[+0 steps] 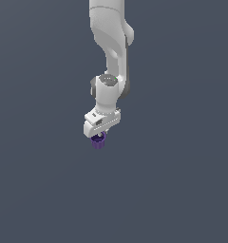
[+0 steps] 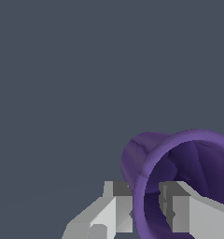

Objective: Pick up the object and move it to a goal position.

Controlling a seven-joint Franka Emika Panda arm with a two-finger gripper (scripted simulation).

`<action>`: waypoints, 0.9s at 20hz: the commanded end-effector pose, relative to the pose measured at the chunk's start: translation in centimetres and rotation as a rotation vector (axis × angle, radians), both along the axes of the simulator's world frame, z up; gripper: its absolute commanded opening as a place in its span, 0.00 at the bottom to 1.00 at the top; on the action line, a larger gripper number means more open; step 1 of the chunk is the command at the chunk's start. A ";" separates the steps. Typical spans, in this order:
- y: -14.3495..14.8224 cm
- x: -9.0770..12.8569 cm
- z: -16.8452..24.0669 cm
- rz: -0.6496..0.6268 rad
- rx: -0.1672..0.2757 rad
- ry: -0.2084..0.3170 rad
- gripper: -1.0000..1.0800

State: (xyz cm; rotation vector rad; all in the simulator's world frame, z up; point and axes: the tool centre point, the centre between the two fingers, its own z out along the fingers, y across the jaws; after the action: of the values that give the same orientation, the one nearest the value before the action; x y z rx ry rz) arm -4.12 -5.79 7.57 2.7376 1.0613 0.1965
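- The white Panda arm (image 1: 111, 42) is reaching down from the upper edge of the exterior view, its wrist section pointing toward the plain grey-blue ground (image 1: 40, 190).
- The gripper (image 1: 99, 137) is sitting at the lowest end of the arm, and the purple cup (image 1: 99, 141) is showing directly beneath the white hand body, touching it from that angle.
- In the exterior view most of the cup is poking out below the gripper; only a bit of its rim is being hidden by the hand.
- In the wrist view the cup (image 2: 146, 154) is lying tilted, with its hollow mouth facing toward the camera and its tapered body running away from it.
- The gripper (image 2: 145, 205) is straddling the cup's wall: one finger (image 2: 116, 205) is sitting outside the rim, while the other finger is sitting inside the hollow.
- The jaws are standing partly open, with the thin purple wall and a clear gap between them, so they are astride the rim and not around the whole body.
- Whether the cup is touching the ground or hanging clear of it, I cannot tell; no shadow or contact line is showing under it.
- The ground around the cup is showing as one flat, even colour in both views.
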 end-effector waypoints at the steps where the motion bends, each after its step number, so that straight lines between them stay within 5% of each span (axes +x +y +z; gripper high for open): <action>1: -0.2 1.0 0.7 -0.016 -0.009 -0.023 0.00; 18: -3.7 11.6 11.5 -0.243 -0.132 -0.311 0.00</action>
State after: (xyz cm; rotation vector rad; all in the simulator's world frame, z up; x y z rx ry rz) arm 6.47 -9.10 17.61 2.5968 0.6744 0.4487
